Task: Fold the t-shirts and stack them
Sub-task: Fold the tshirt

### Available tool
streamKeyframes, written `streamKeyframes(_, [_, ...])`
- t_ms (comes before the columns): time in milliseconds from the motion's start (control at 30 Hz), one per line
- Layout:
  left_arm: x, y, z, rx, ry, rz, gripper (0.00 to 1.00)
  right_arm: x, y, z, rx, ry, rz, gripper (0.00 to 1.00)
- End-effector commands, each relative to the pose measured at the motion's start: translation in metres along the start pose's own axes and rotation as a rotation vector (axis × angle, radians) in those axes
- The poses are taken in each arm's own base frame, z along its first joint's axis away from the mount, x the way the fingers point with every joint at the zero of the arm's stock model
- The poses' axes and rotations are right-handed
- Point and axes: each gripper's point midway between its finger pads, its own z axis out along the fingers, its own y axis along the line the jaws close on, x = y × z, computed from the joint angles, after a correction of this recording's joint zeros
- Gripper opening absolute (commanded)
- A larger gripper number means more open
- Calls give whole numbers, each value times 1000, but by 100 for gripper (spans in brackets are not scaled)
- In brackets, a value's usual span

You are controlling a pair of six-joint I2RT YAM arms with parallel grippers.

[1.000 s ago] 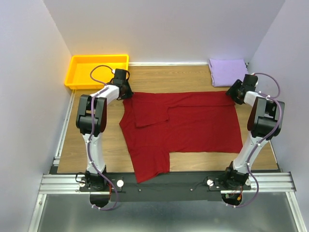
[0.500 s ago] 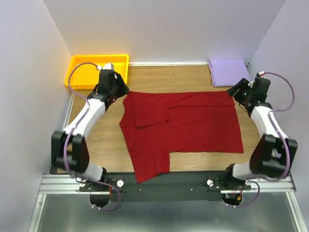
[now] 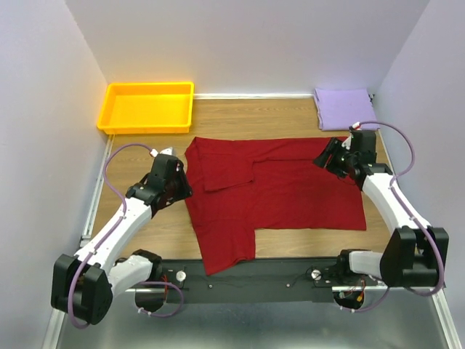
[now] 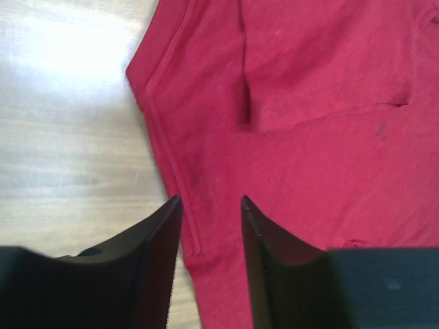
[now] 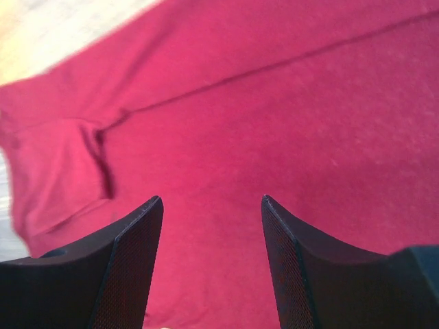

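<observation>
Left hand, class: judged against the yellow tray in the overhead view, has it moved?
Yes. The left hand has drawn back from the yellow tray toward the table's near edge.

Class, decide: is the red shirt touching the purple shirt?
Apart. The top view shows a strip of bare table between the red shirt and the purple shirt.

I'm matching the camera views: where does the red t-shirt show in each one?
Top external: red t-shirt spread across the middle of the table.
Left wrist: fills the centre and right, bare table on the left.
Right wrist: fills nearly the whole picture.
Shared landmark: its folded-in sleeve flap.
</observation>
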Motion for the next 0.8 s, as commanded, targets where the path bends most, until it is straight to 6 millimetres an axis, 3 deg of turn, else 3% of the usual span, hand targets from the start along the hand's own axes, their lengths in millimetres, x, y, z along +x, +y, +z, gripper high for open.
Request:
streamKeyframes(0, [-28, -15, 0, 22, -80, -33, 42, 2, -15, 13, 73, 45, -13, 66])
streamKeyframes(67, [-54, -31, 9, 41, -124, -32, 39, -5, -17, 25, 88, 40, -12, 66])
streamKeyframes(133, [-70, -40, 26, 33, -135, -22, 32, -23, -14, 32, 96, 5, -17, 65])
streamKeyframes(200, [-101, -58, 30, 57, -185, -10, 22, -31, -16, 46, 109, 6, -24, 64])
streamKeyframes(233, [-105, -57, 48, 30, -175, 0, 20, -46, -12, 51, 102, -25, -31, 62])
streamKeyframes(267, [-125, -70, 49, 49, -210, 6, 18, -45, -14, 62, 109, -10, -27, 60])
streamKeyframes(300, [-131, -73, 56, 50, -212, 10, 18, -54, -10, 61, 99, -33, -27, 58])
streamKeyframes(333, [-142, -80, 71, 48, -206, 16, 18, -61, -9, 73, 96, -33, -24, 54])
streamKeyframes(533, [-148, -87, 133, 23, -120, 67, 12, -67, -22, 113, 110, -4, 20, 46])
streamKeyframes(567, [-139, -82, 150, 7, -82, 73, 12, -62, -30, 125, 118, 19, 36, 43])
streamKeyframes(667, [-131, -76, 176, -16, -34, 80, 10, -59, -34, 140, 110, 38, 40, 42])
streamKeyframes(767, [-130, -65, 195, -38, -5, 71, 7, -44, -44, 165, 107, 92, 42, 41])
